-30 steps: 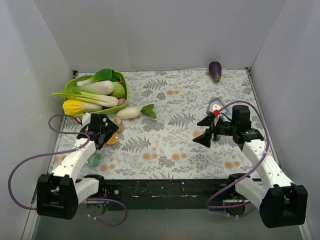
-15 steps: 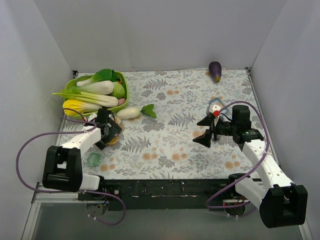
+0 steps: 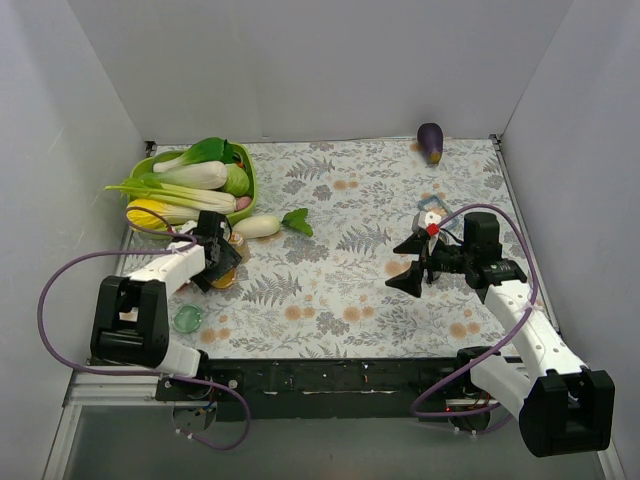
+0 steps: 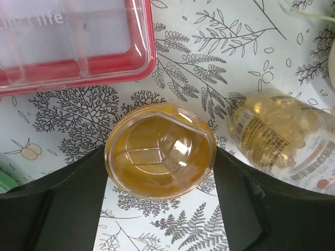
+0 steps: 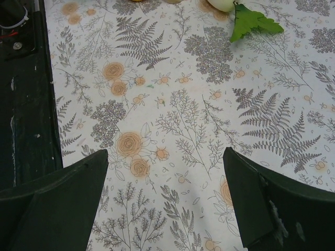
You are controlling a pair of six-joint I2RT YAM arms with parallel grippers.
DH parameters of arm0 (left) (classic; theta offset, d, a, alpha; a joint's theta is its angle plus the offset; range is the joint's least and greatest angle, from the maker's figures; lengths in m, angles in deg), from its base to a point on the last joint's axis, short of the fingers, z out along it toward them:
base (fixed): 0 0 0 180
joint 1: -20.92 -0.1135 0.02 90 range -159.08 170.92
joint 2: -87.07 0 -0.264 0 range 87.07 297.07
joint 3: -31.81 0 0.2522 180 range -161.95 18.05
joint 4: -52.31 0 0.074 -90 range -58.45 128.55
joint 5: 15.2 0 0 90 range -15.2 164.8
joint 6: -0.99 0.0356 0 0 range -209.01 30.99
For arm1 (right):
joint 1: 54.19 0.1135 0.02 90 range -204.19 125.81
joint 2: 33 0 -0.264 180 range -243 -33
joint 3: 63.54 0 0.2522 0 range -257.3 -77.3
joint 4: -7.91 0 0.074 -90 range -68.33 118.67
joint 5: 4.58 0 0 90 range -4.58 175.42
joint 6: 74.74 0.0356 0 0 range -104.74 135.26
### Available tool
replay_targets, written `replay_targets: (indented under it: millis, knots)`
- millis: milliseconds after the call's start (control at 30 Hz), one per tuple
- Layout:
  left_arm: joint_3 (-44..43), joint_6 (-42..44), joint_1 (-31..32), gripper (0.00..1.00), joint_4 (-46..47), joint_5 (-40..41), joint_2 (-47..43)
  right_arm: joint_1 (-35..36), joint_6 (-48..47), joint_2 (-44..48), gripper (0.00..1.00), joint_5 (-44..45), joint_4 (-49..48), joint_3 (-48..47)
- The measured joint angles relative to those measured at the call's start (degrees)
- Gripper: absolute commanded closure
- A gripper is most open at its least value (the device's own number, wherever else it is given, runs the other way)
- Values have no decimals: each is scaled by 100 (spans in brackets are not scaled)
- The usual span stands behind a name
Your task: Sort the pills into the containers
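An amber container point(image 4: 159, 157), a shallow translucent round dish, sits on the floral mat between the fingers of my left gripper point(image 4: 160, 151), which press against both its sides. In the top view the left gripper point(image 3: 222, 262) is at the mat's left, over the amber container point(image 3: 224, 278). A pale green container point(image 3: 187, 318) lies nearer, just peeking in at the left wrist view's edge point(image 4: 4, 184). A clear bottle of yellow pills point(image 4: 282, 138) stands upright right of the amber dish. My right gripper point(image 3: 405, 265) hangs open over bare mat point(image 5: 165, 151).
A red-rimmed clear pill organiser point(image 4: 73, 63) lies just beyond the amber dish. A green basket point(image 3: 148, 166) of vegetables stands at the back left, with a white radish point(image 3: 257, 225) beside it. An eggplant point(image 3: 430, 142) sits at the back right. A small white and red part sits on the right gripper.
My left arm came down, and its jaws narrowed onto the amber dish. The right arm has barely moved.
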Motion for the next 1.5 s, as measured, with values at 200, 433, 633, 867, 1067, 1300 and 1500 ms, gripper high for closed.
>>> replay_targets:
  millis: [200,433,633,867,1067,1300,1500]
  knots:
    - [212,-4,153,60,-13,-372,-282,0,-70,26,2,-33,4,0]
    - [431,-1012,2365,58,-76,-1067,-654,0,-166,76,2,-39,20,0]
    - [-732,-1766,4052,48,-144,-942,671,0,-251,76,2,-35,39,0]
    - [-2994,-1856,4922,18,-625,-203,2564,0,-280,85,2,7,42,2]
    - [-3108,-1683,5038,2,-586,-35,2632,-4,-334,85,2,7,48,2]
    - [-2035,-702,5038,2,-129,-262,1797,-7,-446,85,2,4,157,2]
    - [-1176,1779,4964,2,431,-1047,654,-7,-595,85,2,0,227,2]
